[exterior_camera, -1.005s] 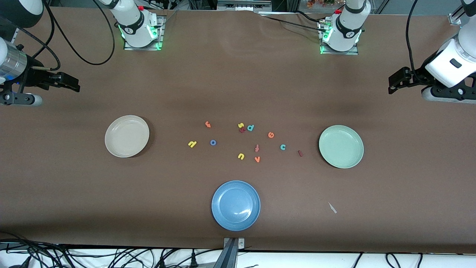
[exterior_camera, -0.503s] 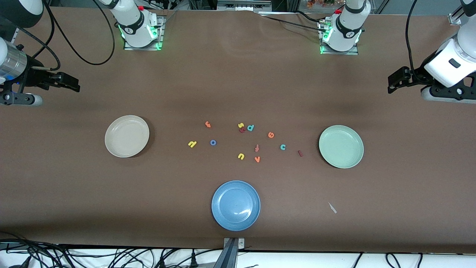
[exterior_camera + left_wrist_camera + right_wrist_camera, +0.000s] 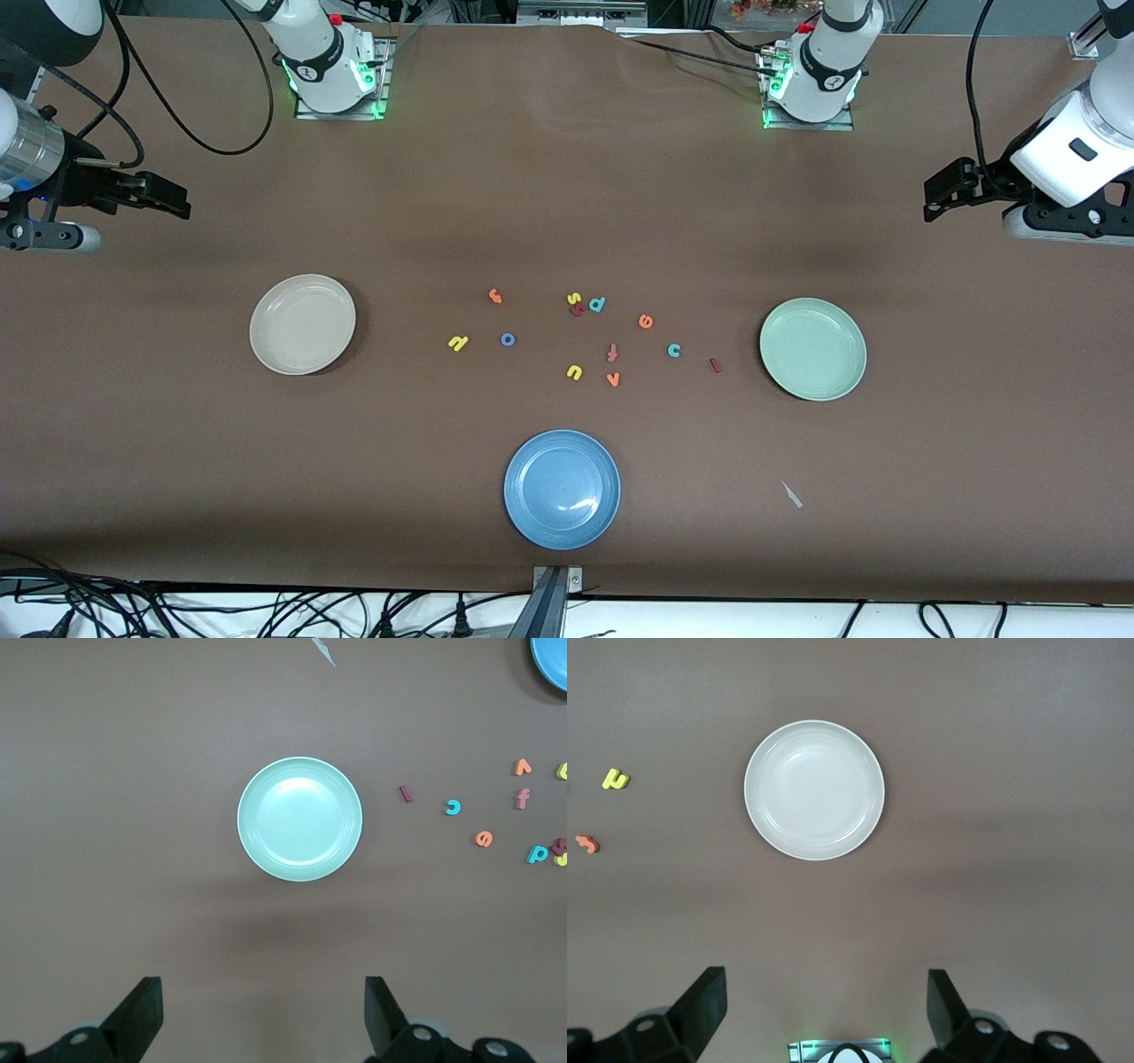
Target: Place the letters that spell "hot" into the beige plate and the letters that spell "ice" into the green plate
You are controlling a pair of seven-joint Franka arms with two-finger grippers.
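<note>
The beige plate (image 3: 302, 323) (image 3: 814, 789) lies toward the right arm's end, the green plate (image 3: 812, 348) (image 3: 299, 819) toward the left arm's end. Between them lie the yellow h (image 3: 457, 343), blue o (image 3: 508, 338), orange t (image 3: 495, 296), dark red i (image 3: 715, 364), teal c (image 3: 673, 350) and orange e (image 3: 645, 321). My left gripper (image 3: 943, 190) (image 3: 264, 1010) hangs open and empty over bare table at its own end. My right gripper (image 3: 164, 197) (image 3: 826, 1005) hangs open and empty at its end.
A blue plate (image 3: 562, 488) sits nearest the front camera. Other letters lie among the task's: yellow s (image 3: 573, 299), teal d (image 3: 597, 304), pinkish-red cross (image 3: 611, 353), yellow u (image 3: 574, 372), orange v (image 3: 612, 379). A small white scrap (image 3: 791, 494) lies near the green plate.
The left arm has shifted very slightly. The right arm, plates and letters have not moved.
</note>
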